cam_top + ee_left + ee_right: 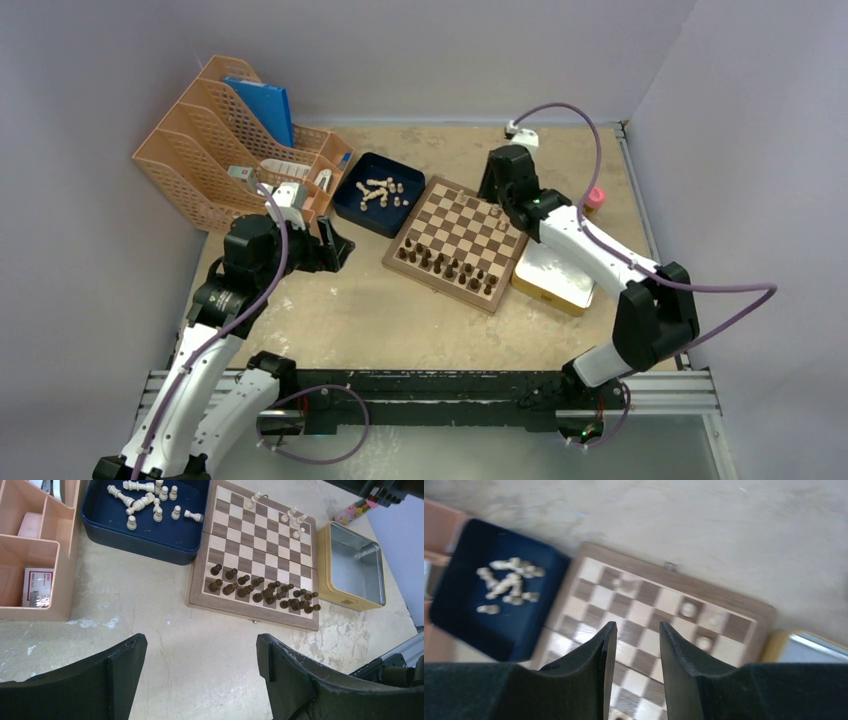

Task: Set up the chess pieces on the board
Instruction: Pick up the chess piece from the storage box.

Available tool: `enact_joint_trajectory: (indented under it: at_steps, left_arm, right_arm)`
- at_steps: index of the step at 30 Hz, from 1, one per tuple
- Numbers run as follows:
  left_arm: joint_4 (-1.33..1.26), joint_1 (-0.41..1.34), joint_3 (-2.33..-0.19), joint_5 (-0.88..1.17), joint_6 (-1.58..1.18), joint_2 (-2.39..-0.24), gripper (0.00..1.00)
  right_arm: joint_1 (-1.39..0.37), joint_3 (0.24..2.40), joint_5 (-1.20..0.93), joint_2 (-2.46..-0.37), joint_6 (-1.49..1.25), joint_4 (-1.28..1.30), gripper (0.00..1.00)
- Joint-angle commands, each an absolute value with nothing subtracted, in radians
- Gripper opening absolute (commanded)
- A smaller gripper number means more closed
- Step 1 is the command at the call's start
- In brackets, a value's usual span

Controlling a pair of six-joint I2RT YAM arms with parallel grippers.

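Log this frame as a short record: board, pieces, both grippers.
board: mid-table, beside blue tray
dark pieces: standing along the two near rows
light pieces: a few on far rows; most loose in the tray
left gripper: open, empty, over bare table
right gripper: slightly open, nothing between fingers, above board's far side

Tabletop (400, 320): beige board, worn and blotchy, under both jaw sets. Pale scuffs (95, 623) just ahead of L jaws, flaky patch (340, 635) ahead-right of them. Bare top runs on beyond R jaws, blurry there. Walls plain pale grey-lilac: back wall (430, 50) far past R jaws, L wall (70, 250) outboard of L jaws, R wall (760, 150) outboard of R jaws. Alu rail (680, 400) behind both, at near edge. Light even, shadows soft.
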State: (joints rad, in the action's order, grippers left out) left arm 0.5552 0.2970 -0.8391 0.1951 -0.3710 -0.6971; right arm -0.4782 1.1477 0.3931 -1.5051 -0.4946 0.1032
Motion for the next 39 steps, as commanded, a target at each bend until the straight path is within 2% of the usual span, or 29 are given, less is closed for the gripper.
enact_joint_trajectory:
  at_steps: [1,7,14,22,30,39]
  left_arm:
    - [0.514,0.302,-0.847,0.174,-0.357,-0.677,0.81]
    - [0.512,0.302,-0.847,0.168,-0.357,-0.666,0.81]
    - [0.520,0.302,-0.846,0.147,-0.360,-0.646,0.81]
    - [0.522,0.302,-0.846,0.138,-0.360,-0.634,0.81]
    - [0.520,0.302,-0.845,0.143,-0.359,-0.635,0.81]
    - [0.518,0.302,-0.845,0.144,-0.357,-0.635,0.81]
  right_arm:
    - [-0.569,1.286,0.339,-1.563,-0.424,0.029,0.40]
    - [-0.673,1.516,0.352,-1.768,-0.353,0.080,0.38]
    - [-0.713,1.734,0.259,-1.992,-0.291,0.065,0.37]
    - [-0.744,2.029,0.286,-2.276,-0.247,0.228,0.36]
    - [-0.746,2.130,0.292,-2.378,-0.198,0.282,0.35]
    - [-0.747,2.116,0.297,-2.403,-0.194,0.289,0.34]
